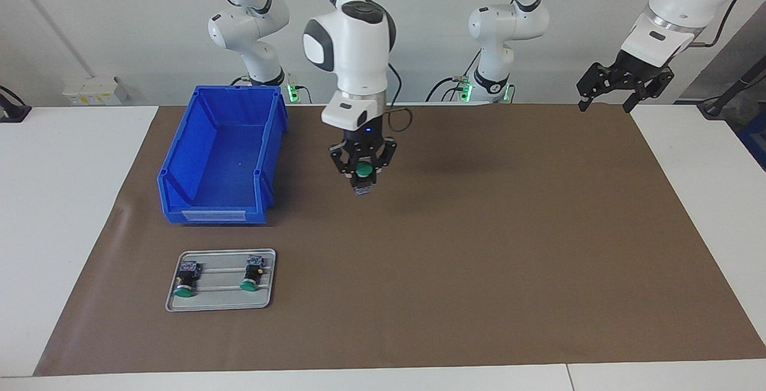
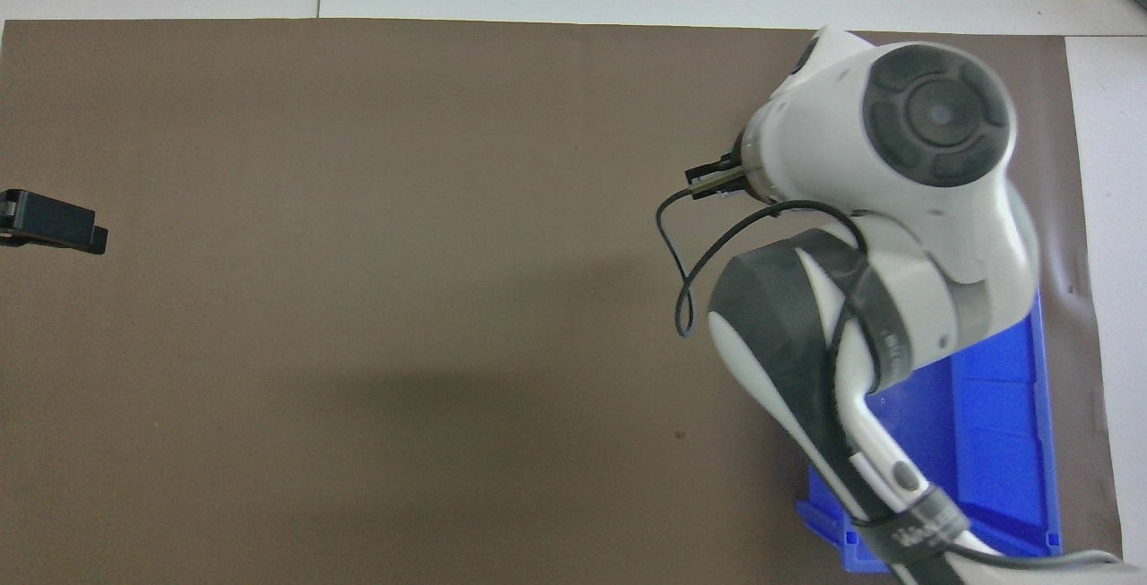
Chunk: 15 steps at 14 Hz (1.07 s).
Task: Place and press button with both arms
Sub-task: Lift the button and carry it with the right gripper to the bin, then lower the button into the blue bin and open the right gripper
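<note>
Mat: your brown mat (image 1: 479,247) covers most of the table (image 1: 72,211) and is the work surface; its wide bare middle is likely where the button is meant to stand.
Bin: the blue bin (image 1: 221,151) sits toward the right arm's end, beside the carrying arm, with nothing visible inside it.
Right arm: it (image 1: 353,38) reaches out over the mat next to the bin, wrist pointing down at a slight tilt.
Left arm: it (image 1: 670,8) waits raised at its own end, clear of the carrying path.
Tray: the grey tray (image 1: 220,280) lies farther from the robots than the bin; two spare buttons (image 1: 187,277) (image 1: 252,274) lie on their sides on it.
Left gripper: it (image 1: 622,88) hangs with fingers spread and empty, over the mat's edge, probably kept free for the press.
Right gripper: it (image 1: 362,169) is clamped on the button, fingers to either side.
Button: the button (image 1: 362,174) hangs in the air over the mat, green cap facing the high camera, terminal block lowest; you have not set it down yet.
</note>
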Each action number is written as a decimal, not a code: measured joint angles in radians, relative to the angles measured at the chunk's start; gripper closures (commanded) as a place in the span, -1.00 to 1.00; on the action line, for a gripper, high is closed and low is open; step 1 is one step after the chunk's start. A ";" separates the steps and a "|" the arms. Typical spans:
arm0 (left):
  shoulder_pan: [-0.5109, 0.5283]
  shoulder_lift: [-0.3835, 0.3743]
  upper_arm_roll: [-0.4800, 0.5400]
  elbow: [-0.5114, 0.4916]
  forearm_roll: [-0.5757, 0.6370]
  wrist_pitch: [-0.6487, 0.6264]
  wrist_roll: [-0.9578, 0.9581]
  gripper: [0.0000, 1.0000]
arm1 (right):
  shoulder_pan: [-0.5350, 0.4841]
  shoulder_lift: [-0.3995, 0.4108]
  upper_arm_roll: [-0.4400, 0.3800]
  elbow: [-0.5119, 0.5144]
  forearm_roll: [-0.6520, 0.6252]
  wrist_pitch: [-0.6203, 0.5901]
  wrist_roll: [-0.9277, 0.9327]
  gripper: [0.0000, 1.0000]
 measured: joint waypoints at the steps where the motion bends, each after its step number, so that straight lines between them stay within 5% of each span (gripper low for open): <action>1: 0.000 0.000 0.000 0.000 0.000 0.000 0.000 -1.00 | -0.068 -0.014 0.000 -0.005 0.007 -0.033 -0.093 1.00; 7: 0.000 0.000 0.000 0.000 0.000 0.000 0.000 -1.00 | -0.342 -0.074 0.000 -0.275 0.027 0.080 -0.382 1.00; 15: 0.000 0.000 0.000 0.000 0.000 0.000 0.000 -1.00 | -0.372 -0.121 0.009 -0.548 0.060 0.228 -0.379 1.00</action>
